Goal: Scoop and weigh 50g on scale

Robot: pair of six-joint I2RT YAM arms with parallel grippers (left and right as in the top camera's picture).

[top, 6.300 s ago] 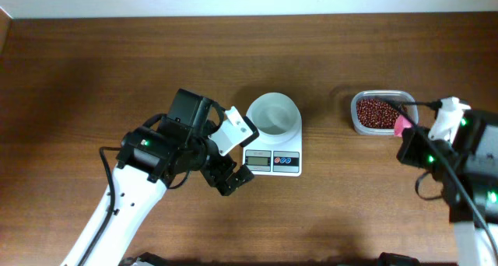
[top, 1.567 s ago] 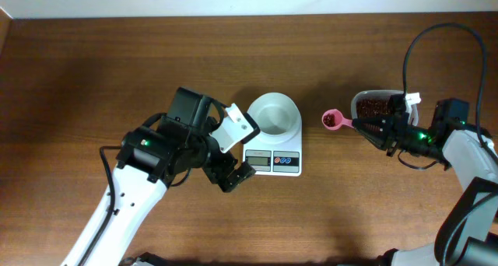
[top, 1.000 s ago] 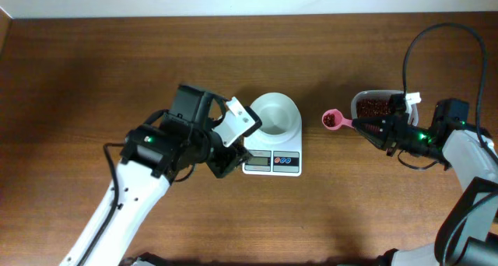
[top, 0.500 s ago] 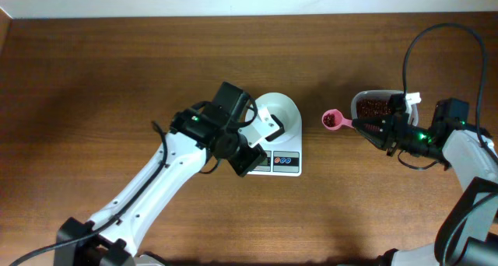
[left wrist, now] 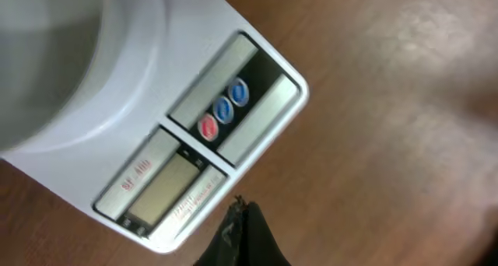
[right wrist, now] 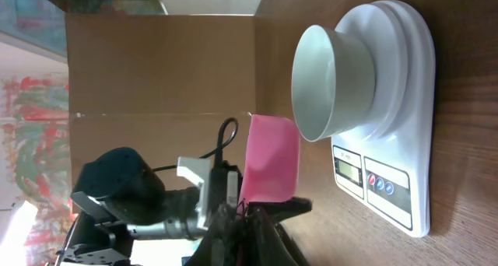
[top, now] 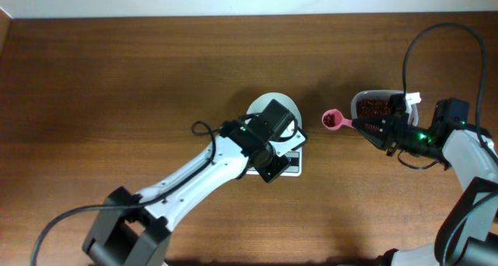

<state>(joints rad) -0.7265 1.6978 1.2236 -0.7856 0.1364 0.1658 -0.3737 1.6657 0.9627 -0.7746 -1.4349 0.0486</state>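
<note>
The left gripper [left wrist: 240,216] has its fingers pressed together with nothing between them. It hangs just over the front edge of the scale [left wrist: 179,60], beside the display [left wrist: 159,190] and not far from the red button [left wrist: 208,127].

The right gripper [top: 375,128] pinches the handle of a pink scoop [top: 333,120]. The scoop is in the air on the right arm's side of the scale, between the scale and the tub [top: 398,95]. Beans [top: 332,121] lie in the scoop, and more are in the tub.

I see three risks:
- The closed tip may come down on the display or on a wrong button, because the buttons stand close together.
- A hard press at the edge may push the scale sideways or shake the bowl [right wrist: 331,83].
- The left arm covers much of the bowl, so the scoop may hit it or spill beans beside the scale.
</note>
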